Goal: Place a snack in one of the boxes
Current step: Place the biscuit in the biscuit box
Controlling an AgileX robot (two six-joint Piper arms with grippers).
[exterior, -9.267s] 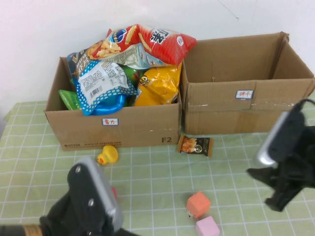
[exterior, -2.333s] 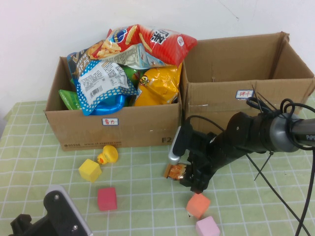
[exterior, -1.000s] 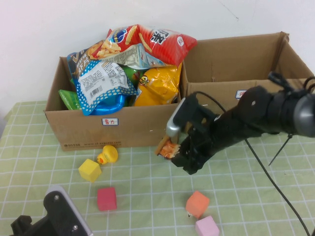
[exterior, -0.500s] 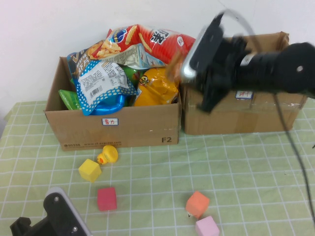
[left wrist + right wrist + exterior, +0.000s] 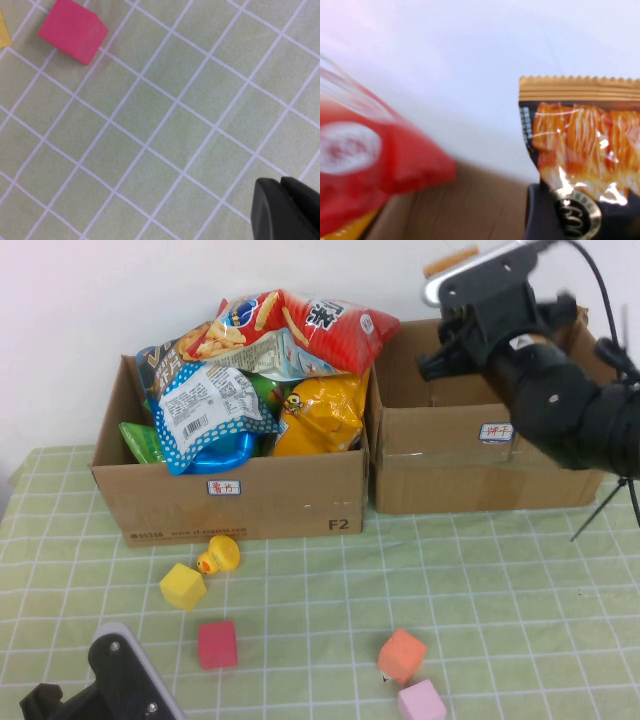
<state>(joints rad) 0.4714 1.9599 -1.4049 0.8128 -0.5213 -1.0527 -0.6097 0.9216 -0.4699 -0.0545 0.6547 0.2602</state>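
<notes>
My right gripper is raised above the back left corner of the right cardboard box, which shows nothing inside. It is shut on a small orange and black snack packet, whose edge shows as an orange strip in the high view. The left cardboard box is heaped with chip bags; a red bag also shows in the right wrist view. My left gripper is low at the near left over the green checked cloth, fingers together and empty.
On the cloth lie a yellow duck, a yellow cube, a red cube also in the left wrist view, an orange cube and a pink cube. A white wall stands behind the boxes.
My right gripper took the snack packet off the cloth in front of the boxes, lifted it and carried it up and right, over the right box. The left arm moved aside and lower.
</notes>
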